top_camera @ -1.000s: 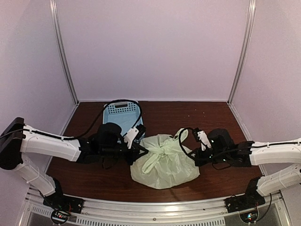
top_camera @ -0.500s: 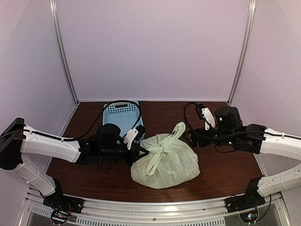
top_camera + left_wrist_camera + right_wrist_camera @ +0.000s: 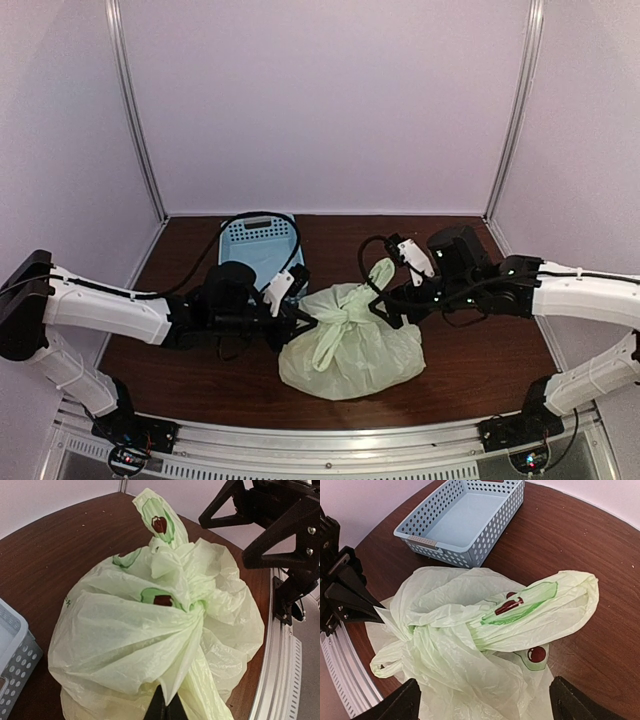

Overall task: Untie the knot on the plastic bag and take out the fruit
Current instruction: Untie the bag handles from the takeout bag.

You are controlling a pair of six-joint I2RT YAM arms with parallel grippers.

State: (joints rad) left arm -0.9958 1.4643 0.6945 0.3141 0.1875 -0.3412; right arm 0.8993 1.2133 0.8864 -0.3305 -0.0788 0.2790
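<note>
Top view: my left pincer (image 3: pixel 299 322) clenched on plastic bag (image 3: pixel 350 352), left of knot (image 3: pixel 343 318). My right pincer (image 3: pixel 386 303) spread wide near handle loop (image 3: pixel 380 274), grasping nothing. Bag sits on desk (image 3: pixel 480 350).
Left wrist: tips pinch bag fold.
Right wrist: fingers (image 3: pixel 395 706) splayed above bag.

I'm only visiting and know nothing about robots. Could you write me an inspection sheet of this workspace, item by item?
Surface: dark wooden table, with a few pale specks.
Job's things: plastic bag lies mid-table, its knot tied; fruit not visible.
Clutter: light blue perforated basket behind the bag, on the left.
Grippers: left gripper shut, pinching a fold of the bag; right gripper open beside the bag's upright handle, holding nothing.
Cables: black cables loop over both wrists.
Surroundings: pale walls, metal posts, metal rail at the near edge.
</note>
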